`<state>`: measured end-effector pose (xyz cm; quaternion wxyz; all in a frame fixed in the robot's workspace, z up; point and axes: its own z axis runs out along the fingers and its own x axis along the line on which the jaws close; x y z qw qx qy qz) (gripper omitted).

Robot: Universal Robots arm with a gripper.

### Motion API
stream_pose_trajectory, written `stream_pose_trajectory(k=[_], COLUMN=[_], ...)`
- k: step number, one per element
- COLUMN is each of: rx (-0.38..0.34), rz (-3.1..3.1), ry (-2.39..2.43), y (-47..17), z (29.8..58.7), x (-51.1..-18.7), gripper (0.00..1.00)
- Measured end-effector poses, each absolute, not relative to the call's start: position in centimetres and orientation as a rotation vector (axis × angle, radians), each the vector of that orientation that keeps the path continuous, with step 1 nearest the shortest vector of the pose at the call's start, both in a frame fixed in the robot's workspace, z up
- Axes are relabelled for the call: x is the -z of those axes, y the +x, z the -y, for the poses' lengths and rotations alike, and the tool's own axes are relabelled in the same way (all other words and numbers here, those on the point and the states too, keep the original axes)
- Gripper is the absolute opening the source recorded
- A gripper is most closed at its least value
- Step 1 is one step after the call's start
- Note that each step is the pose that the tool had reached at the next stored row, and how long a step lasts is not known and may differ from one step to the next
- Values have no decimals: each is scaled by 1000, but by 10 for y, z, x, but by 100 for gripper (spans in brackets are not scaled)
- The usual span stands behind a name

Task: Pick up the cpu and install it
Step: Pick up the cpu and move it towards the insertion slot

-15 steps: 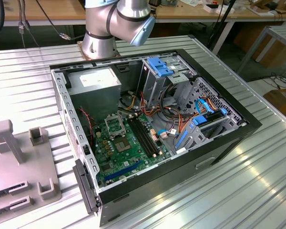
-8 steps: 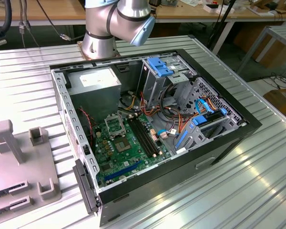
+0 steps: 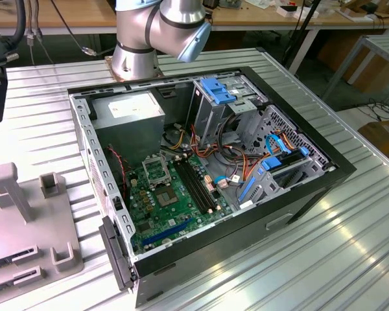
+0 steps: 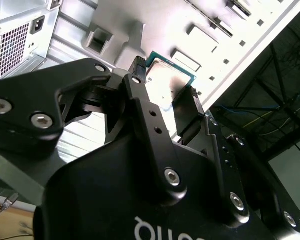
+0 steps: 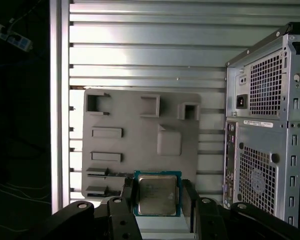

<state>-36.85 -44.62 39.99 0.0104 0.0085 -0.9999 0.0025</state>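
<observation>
One open case (image 3: 292,207) lies on your ribbed tabletop (image 3: 350,259), with its motherboard (image 3: 162,210) facing up. A grey tray (image 5: 140,135) sits beside the case. At one edge of the tray, your gripper (image 5: 159,196) has its fingers (image 5: 130,194) clamped on two opposite sides of the cpu (image 5: 157,190). The cpu's silver top shows in both wrist views.

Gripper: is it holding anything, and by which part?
Yes. In both wrist views the gripper holds the cpu by two opposite side edges, one finger on each. The silver top plate is left uncovered.
</observation>
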Motion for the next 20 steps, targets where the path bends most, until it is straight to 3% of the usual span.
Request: stream_pose_trajectory(k=[20], rx=[-8], rz=[3121], ry=[26], y=[-350], z=[446], x=[-400], gripper=[47])
